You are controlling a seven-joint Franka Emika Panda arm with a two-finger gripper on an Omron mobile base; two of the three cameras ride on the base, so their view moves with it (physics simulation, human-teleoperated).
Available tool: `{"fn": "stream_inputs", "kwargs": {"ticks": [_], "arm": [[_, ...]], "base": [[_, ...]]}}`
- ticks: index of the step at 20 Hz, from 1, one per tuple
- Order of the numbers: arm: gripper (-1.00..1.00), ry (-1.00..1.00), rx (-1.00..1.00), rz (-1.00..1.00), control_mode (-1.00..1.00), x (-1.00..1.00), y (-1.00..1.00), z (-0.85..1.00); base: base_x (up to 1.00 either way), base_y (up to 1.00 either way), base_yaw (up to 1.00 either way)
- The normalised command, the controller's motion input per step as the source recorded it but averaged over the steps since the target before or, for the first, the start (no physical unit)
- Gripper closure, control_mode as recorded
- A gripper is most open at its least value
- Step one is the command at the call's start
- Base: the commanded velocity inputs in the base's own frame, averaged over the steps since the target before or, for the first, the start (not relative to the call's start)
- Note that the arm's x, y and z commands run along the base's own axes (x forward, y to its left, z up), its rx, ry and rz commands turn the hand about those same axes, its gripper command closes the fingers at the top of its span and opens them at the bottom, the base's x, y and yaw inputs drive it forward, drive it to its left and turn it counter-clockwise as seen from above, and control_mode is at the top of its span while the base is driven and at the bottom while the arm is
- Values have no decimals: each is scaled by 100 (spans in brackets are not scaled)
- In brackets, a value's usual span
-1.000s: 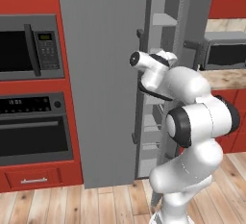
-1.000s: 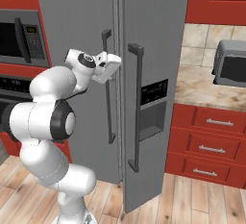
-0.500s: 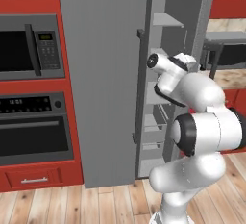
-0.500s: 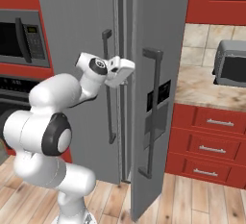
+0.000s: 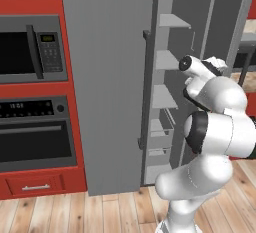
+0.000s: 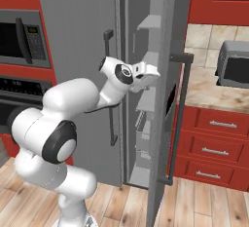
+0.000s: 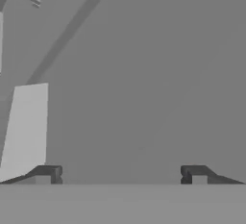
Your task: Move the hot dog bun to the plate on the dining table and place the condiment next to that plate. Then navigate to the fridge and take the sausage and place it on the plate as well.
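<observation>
The fridge [image 6: 146,50] door is swung aside so the wide-open, empty gripper [image 7: 120,174] can be reached toward the shelves [image 5: 167,97]

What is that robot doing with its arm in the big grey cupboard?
That grey cupboard is the fridge. Its right door stands swung open, and pale shelves show inside. The white robot arm reaches into the gap with its gripper open and holding nothing. The hand view shows plain grey fridge wall and a pale shelf edge. No sausage can be seen yet on the shelves in view. A microwave and an oven sit to the left of the fridge.
</observation>
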Motion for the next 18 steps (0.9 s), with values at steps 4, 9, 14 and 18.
{"fn": "stream_inputs", "kwargs": {"ticks": [4,9,14,18], "arm": [[-100,0,7,0,-100,0,-80,0],[-100,-2,7,0,-100,-21,-19,0],[-100,0,8,6,-100,-42,63,-11],[-100,0,3,0,-100,-5,100,-10]], "base": [[0,0,0],[0,0,0],[0,0,0],[0,0,0]]}}
